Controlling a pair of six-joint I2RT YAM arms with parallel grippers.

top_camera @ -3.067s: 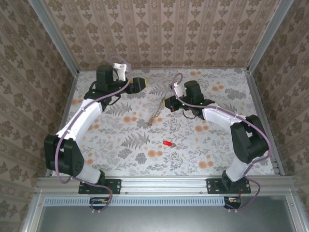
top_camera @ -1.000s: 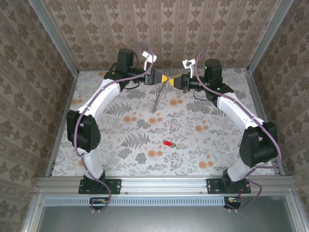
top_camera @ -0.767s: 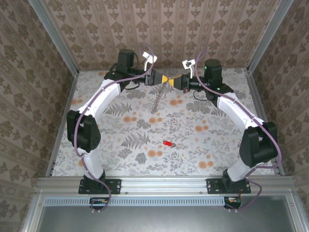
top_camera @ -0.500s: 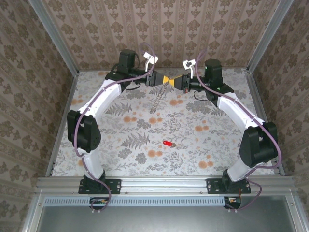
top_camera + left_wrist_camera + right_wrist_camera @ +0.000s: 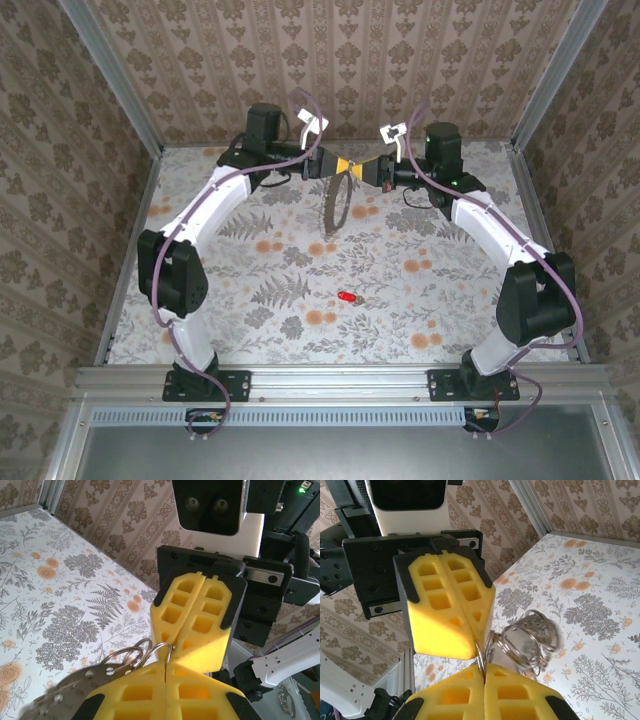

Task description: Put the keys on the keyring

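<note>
A robot lab booth: aluminium frame point(image 5: 340, 379), wallpapered walls point(image 5: 340, 70), printed tabletop point(image 5: 420, 300)

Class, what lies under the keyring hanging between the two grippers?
Flowered table lies under the dangling keyring; the key lies apart, toward the near edge. The ring's top is covered, pinched between the shut left gripper and right gripper.

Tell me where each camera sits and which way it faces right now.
Top external: above and behind the bases, looking down at the table; shows both arms, the red key lying loose, the keyring hanging.
Left wrist: on the left arm, facing the right fingers; own left fingers at bottom.
Right wrist: mirrored, facing the left fingers; own at bottom.
Shared: both wrist views show shut fingers tip to tip on the keyring.
</note>
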